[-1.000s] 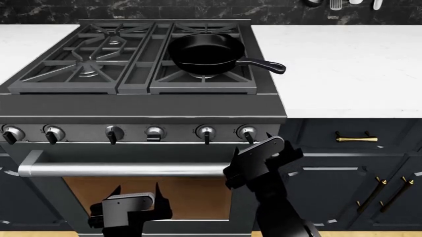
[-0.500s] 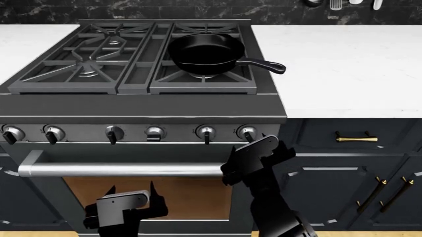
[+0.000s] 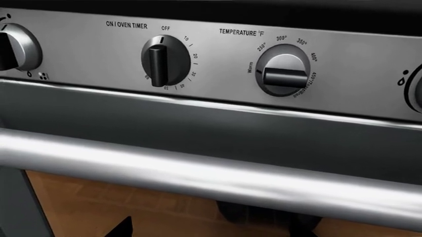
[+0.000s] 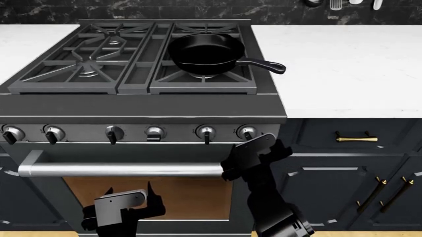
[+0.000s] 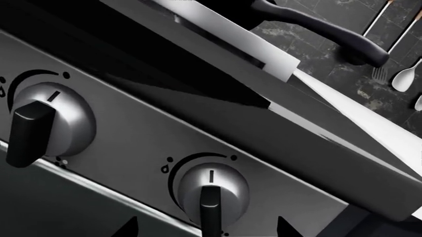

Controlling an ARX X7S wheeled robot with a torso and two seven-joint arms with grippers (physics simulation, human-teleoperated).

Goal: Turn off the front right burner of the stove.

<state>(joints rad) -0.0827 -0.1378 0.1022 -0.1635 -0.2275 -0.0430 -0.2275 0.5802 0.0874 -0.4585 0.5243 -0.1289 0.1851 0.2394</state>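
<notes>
The wide dark-grey steel gas stove point(image 4: 142, 106) stood between white worktop point(image 4: 343, 69) sections, its small front right burner point(image 4: 197, 75) lying mostly hidden under a black cast-iron skillet point(image 4: 205, 52) on the right-hand grate. The robot's right gripper point(image 4: 254, 148) hung just below the rightmost silver knob point(image 4: 247, 132) of the front panel, its black fingers point(image 5: 285, 228) apart on either side of that knob point(image 5: 211, 190) without touching it. The left gripper point(image 4: 128, 205) hovered low before the oven door beneath the long steel oven bar point(image 4: 125, 170), its fingers point(image 4: 153, 195) apart and holding nothing.

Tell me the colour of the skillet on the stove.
The skillet is black, pan and handle alike; the head view shows it best.
</notes>
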